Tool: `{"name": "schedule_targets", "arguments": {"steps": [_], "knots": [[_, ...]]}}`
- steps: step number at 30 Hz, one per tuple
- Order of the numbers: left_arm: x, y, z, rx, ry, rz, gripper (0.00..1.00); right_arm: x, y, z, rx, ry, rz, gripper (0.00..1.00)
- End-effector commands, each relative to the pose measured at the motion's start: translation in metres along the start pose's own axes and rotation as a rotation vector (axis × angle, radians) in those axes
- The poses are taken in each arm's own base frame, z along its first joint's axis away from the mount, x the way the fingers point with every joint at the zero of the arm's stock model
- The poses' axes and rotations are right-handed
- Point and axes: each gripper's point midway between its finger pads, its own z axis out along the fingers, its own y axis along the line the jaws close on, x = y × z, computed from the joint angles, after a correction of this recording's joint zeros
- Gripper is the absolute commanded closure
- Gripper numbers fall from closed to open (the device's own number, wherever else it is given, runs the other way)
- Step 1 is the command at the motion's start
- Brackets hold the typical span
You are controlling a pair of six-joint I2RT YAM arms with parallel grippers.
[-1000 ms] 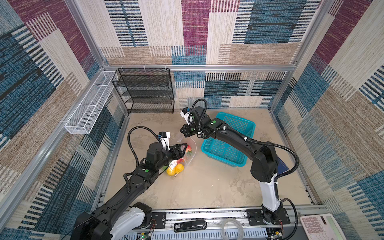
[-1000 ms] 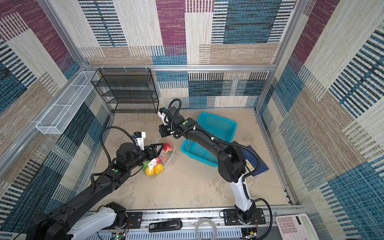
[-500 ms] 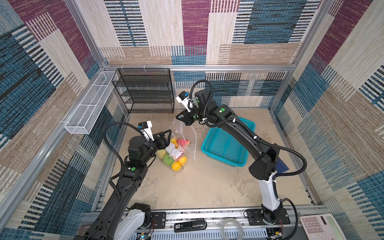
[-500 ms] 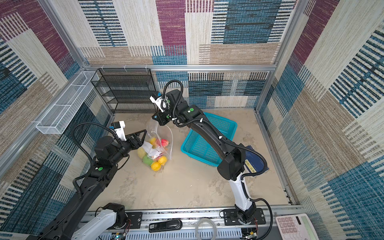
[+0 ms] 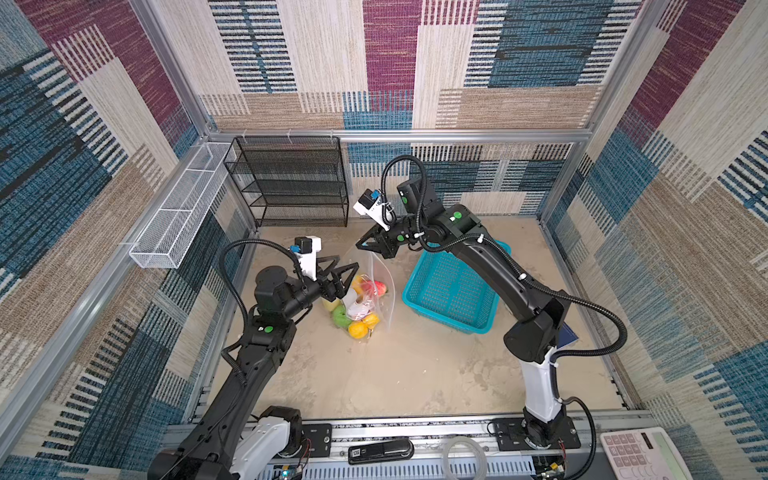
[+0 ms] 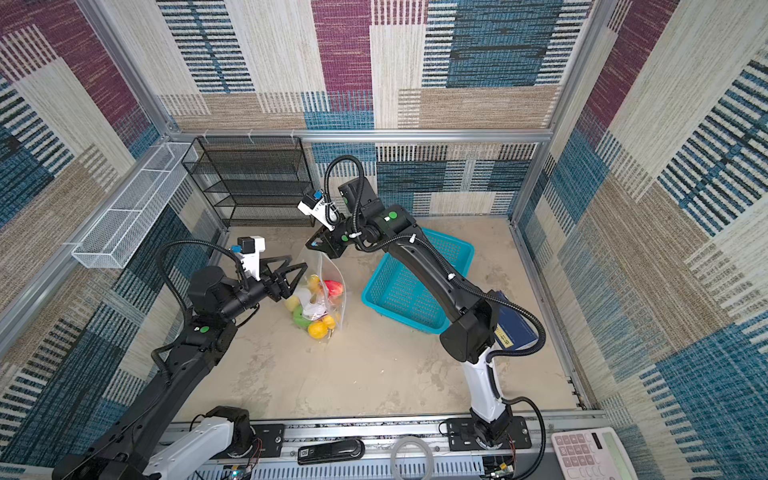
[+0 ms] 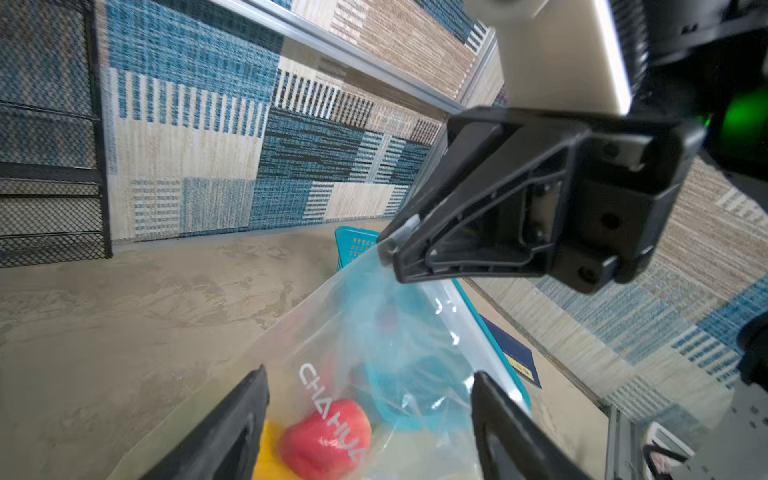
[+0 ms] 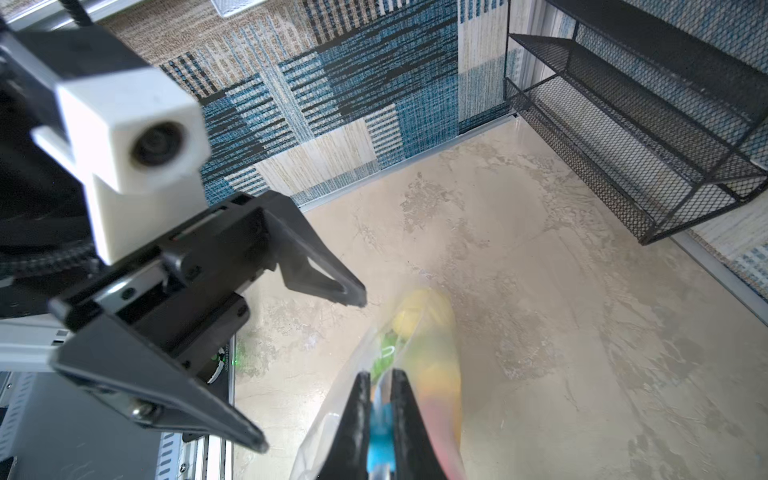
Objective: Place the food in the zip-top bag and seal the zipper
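The zip-top bag (image 5: 380, 286) (image 6: 332, 266) hangs stretched up from the floor, and the food (image 5: 358, 330) (image 6: 318, 328) is bunched in its lower part. My right gripper (image 5: 360, 246) (image 8: 380, 376) is shut on the zipper at the light-blue slider (image 8: 380, 436), holding that top corner up. My left gripper (image 5: 347, 266) (image 7: 368, 382) is open beside the bag's upper left. In the left wrist view the bag (image 7: 374, 332) and a red piece of food (image 7: 326, 436) lie between its spread fingers. I cannot tell whether they touch the plastic.
A turquoise basket (image 5: 453, 291) sits right of the bag under the right arm. A black mesh shelf (image 5: 291, 183) stands at the back wall and a white wire tray (image 5: 183, 208) hangs on the left wall. A blue booklet (image 6: 513, 328) lies by the right arm.
My right gripper has risen and drawn the bag's top corner up, so the bag now stands tall. My left gripper pulled back to the left, then came in again beside the bag.
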Motion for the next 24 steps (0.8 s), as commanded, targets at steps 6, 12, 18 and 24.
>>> {"name": "schedule_targets", "arguments": {"steps": [6, 12, 18, 24], "knots": [[-0.002, -0.009, 0.020, 0.146, -0.001, 0.151, 0.20, -0.009, 0.012, -0.011, -0.048, -0.027, -0.040, 1.00], [-0.005, -0.004, 0.034, 0.184, -0.024, 0.138, 0.27, -0.005, 0.015, -0.007, -0.081, -0.018, -0.022, 1.00], [-0.011, -0.011, 0.045, 0.280, -0.037, 0.080, 0.49, -0.003, 0.015, -0.004, -0.092, -0.015, -0.015, 1.00], [-0.011, -0.022, 0.043, 0.356, -0.049, 0.024, 0.91, 0.000, 0.010, -0.002, -0.071, -0.004, -0.011, 1.00]]}}
